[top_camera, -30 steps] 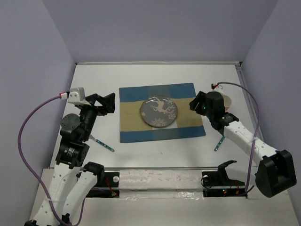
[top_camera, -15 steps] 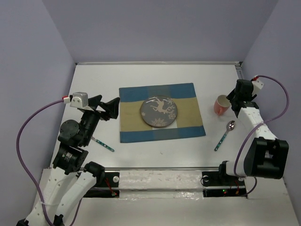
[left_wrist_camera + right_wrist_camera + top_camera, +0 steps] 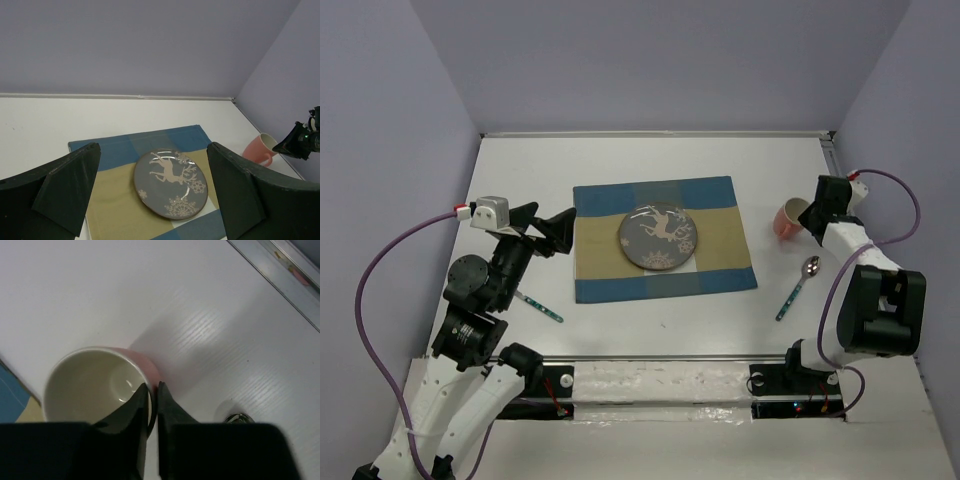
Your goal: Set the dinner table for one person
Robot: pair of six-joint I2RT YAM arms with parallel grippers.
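The pink cup (image 3: 788, 218) with a cream inside (image 3: 90, 382) stands on the white dinner table (image 3: 650, 160), right of the placemat. My right gripper (image 3: 816, 214) is shut on the cup's rim (image 3: 152, 386), one finger inside and one outside the wall. A grey plate (image 3: 659, 237) with a white reindeer lies in the middle of the checked placemat (image 3: 720, 272). My left gripper (image 3: 552, 230) hangs open above the placemat's left edge, nothing between its fingers (image 3: 70, 185); the plate (image 3: 170, 190) shows between them.
A spoon (image 3: 798, 287) with a teal handle lies near the cup, its bowl (image 3: 237, 417) just this side of my right fingers. Another teal-handled utensil (image 3: 540, 305) lies left of the placemat under my left arm. Purple walls close in on three sides.
My right arm swung from the placemat's right edge out to the cup, and its jaws closed on the rim. My left gripper lifted and turned a little, then held still.
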